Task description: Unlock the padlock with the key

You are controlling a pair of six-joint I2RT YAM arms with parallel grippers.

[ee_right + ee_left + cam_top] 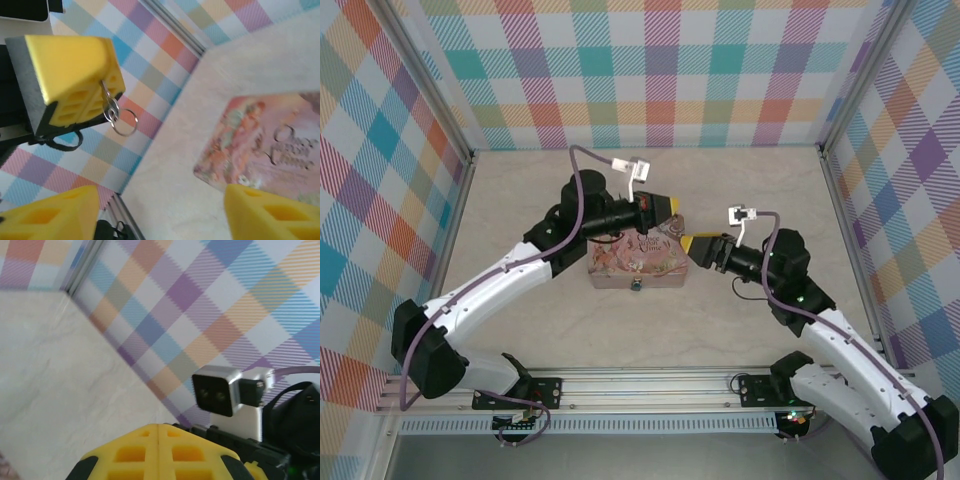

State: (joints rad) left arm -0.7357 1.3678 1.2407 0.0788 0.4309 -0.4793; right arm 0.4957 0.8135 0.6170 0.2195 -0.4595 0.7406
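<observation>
Yellow left fingers (pixel 663 207): pressed together, seam shut, clamped on the key; they hang above the far right corner of the tin.
Key (pixel 105 91): only a thin silvery sliver pokes out of the seam between the left fingers, seen from the right wrist camera; it is off the bench.
Key rings (pixel 120 116): small wire loops dangling free under that sliver.
Left arm (pixel 510 275): white and black, reaching from the near left corner towards the middle of the bench.
Bench (pixel 520 190): pale, marbled surface, walled by plaid panels.
Tin (pixel 635 258): pink, illustrated, rectangular, lying flat near the middle of the bench, lid up.
Padlock (pixel 637 285): tiny blue spot at the middle of the tin's near side; too small to tell how its shackle sits.
Right fingers (pixel 699 243): yellow, standing apart with nothing between them, high above the tin's right end and pointing towards the left fingers.
Right arm (pixel 840 340): coming in from the near right corner.
</observation>
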